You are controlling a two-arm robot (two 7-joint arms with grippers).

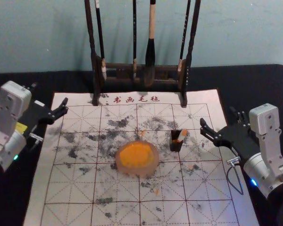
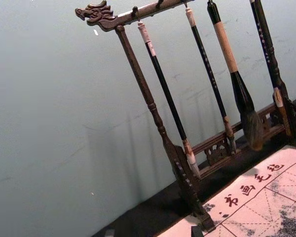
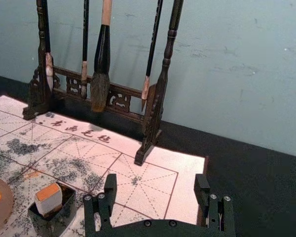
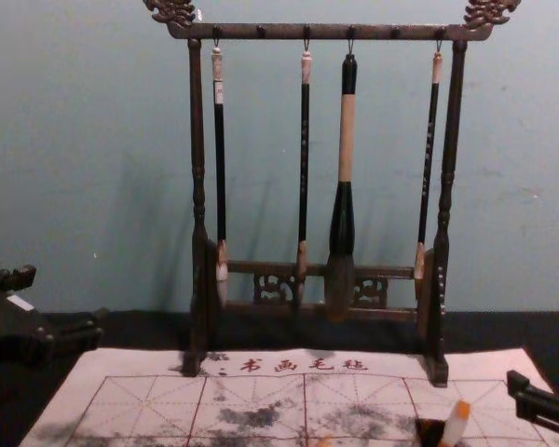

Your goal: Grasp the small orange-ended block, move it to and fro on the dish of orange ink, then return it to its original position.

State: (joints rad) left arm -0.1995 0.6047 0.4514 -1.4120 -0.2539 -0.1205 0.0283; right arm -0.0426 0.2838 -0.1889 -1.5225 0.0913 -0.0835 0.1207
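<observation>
Facing a brush rack (image 1: 95,87) behind the orange ink dish (image 1: 152,166), holding left end effector (image 1: 49,93) wide to the dish's left, right end effector (image 1: 218,117) wide to its right, with orange-ended block (image 1: 182,136) tilted in a dark container (image 1: 175,145) just right of it.

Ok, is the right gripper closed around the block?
No, the right gripper is open and away from the block, which leans in the small dark box.
</observation>
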